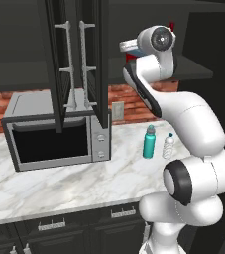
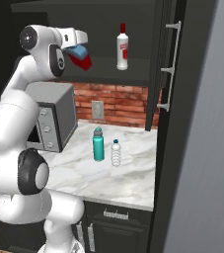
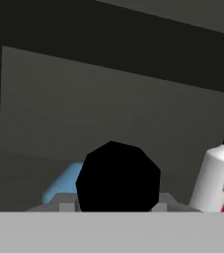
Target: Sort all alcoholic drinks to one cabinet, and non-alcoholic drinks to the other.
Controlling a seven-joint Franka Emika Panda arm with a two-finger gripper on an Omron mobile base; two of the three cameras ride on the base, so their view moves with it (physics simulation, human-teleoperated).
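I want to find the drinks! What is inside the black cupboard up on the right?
On the shelf of the matte black wall cabinet stands a slim white bottle with red cap. The gripper holds a squat blue bottle with red label there. The arm hides the shelf's left end.

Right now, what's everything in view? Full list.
squat bottle: 1, blue with red label, held at the open cabinet's shelf
slim bottle: 1, white with red cap, upright on that shelf
teal bottle: 1, grey cap, on counter
water bottle: 1, clear, blue cap, beside the teal one
microwave: 1, silver, on counter
cabinets: 2, black, doors open
counter: 1, white marble
gripper: 1, shut on squat bottle
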